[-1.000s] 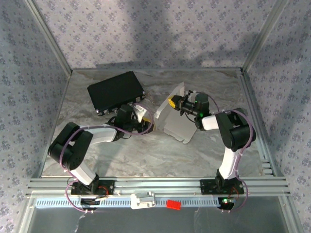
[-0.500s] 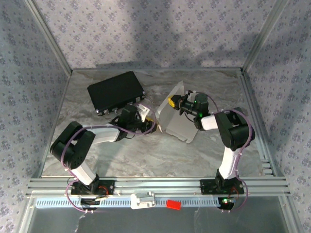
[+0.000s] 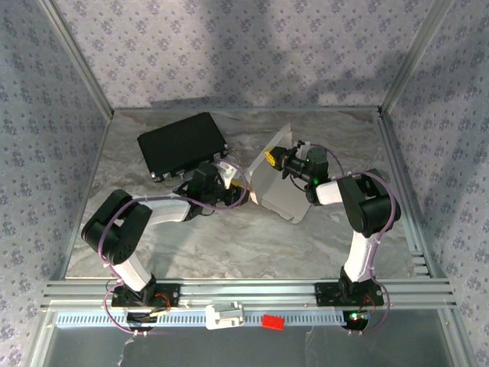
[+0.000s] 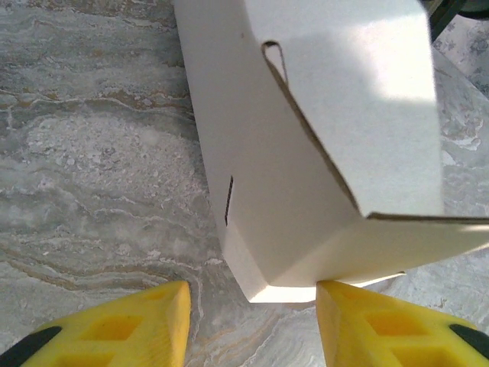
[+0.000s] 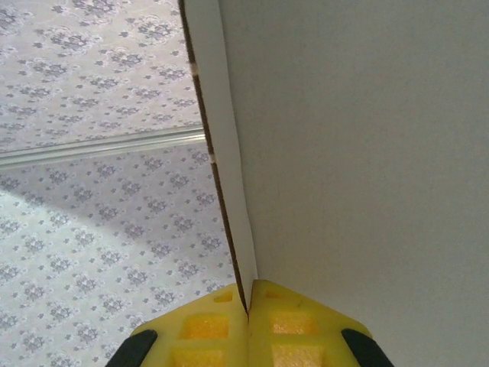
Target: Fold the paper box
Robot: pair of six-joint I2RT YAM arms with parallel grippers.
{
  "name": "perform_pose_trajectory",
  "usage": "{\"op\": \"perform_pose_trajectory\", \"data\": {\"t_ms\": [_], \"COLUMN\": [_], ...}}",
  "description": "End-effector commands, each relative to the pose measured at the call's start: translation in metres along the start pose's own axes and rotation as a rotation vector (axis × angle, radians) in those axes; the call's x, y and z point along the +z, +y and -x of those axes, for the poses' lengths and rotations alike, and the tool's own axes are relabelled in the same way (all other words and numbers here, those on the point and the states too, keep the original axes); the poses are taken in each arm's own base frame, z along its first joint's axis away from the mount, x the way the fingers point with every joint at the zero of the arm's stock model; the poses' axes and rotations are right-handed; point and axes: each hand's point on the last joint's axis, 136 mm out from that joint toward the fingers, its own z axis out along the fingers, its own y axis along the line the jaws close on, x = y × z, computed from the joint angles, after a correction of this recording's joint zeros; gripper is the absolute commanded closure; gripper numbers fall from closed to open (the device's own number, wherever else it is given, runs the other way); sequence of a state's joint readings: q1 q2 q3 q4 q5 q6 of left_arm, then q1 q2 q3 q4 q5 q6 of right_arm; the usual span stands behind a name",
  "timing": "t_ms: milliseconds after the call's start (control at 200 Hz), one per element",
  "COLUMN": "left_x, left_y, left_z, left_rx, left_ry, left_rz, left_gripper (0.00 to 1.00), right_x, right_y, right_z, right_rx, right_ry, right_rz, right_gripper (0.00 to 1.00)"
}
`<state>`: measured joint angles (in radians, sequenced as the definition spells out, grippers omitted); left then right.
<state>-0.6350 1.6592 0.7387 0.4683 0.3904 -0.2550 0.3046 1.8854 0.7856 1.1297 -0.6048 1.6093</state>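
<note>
Grey marbled table [image 3: 229, 245], matte, veined, with floral wallpaper walls [image 5: 92, 229] behind. The right gripper [image 5: 248, 321] has its yellow fingers pressed together on a thin panel of the paper box [image 5: 367, 153], and the raw brown cut edge runs straight up from the pinch. The left gripper [image 4: 248, 329] has its jaws partly apart with nothing clamped. A chamfered corner of the box sits just ahead, between the fingertips.

The box is smooth white thin cardboard. The left wrist view shows a narrow slot and a curved tab cut, and the panels folded into an open wedge.

The top view shows the box mid-table, tilted up at the right gripper's end. A black case [image 3: 183, 144], flat and rectangular, lies just behind the left gripper and apart from the box. There is open table along the near side and far right.
</note>
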Motion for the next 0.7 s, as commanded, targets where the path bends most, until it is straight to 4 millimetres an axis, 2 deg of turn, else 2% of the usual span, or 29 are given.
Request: {"op": "perform_pose_trajectory", "data": {"t_ms": [0,385,505,695], "left_x": [0.006,0.007,-0.003,-0.025], "left_y": [-0.013,0.004,0.019,0.042], "left_z": [0.033,0.038,0.038,0.041], "left_rx": [0.059,0.079,0.106,0.142], "left_ry": [-0.091,-0.091,-0.088,-0.067], "left_rz": [-0.015,0.113,0.203,0.33], "left_gripper": [0.51,0.51,0.51,0.52], "right_x": [0.002,0.012,0.018,0.044], "right_y": [-0.006,-0.004,-0.002,0.002], "right_z": [-0.007,-0.01,-0.014,-0.02], "right_rx": [0.019,0.028,0.025,0.074], "right_ry": [0.01,-0.06,-0.074,-0.095], "right_rz": [0.02,0.05,0.069,0.127], "right_gripper": [1.0,1.0,1.0,1.0]}}
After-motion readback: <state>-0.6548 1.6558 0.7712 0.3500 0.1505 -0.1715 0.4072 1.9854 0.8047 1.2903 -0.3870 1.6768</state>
